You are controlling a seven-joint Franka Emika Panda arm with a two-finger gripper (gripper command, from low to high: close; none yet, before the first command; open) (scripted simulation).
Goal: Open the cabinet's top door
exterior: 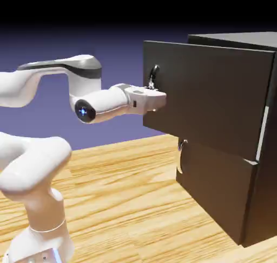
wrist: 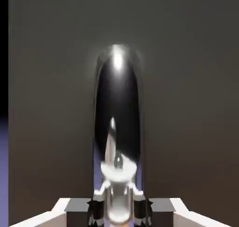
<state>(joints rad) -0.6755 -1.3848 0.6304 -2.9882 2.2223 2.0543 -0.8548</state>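
Right, the white arm reaches across from the exterior view's left, forearm level, and the gripper sits against the top door of the cabinet; the fingers are clamped on the top door's curved silver handle, which rises near the panel's left edge; in the hand view that handle fills the middle as a tall glossy arch, its lower end pinched between the two dark finger pads at the bottom edge, with flat dark panel behind it across most of the view. The top door stands proud of the cabinet's body, jutting toward the exterior view's left beyond the lower panel, with a pale strip showing along its right edge; the lower panel sits further back, its own silver handle curving down at its left edge, untouched. The cabinet stands on the wooden table, at the exterior view's right.
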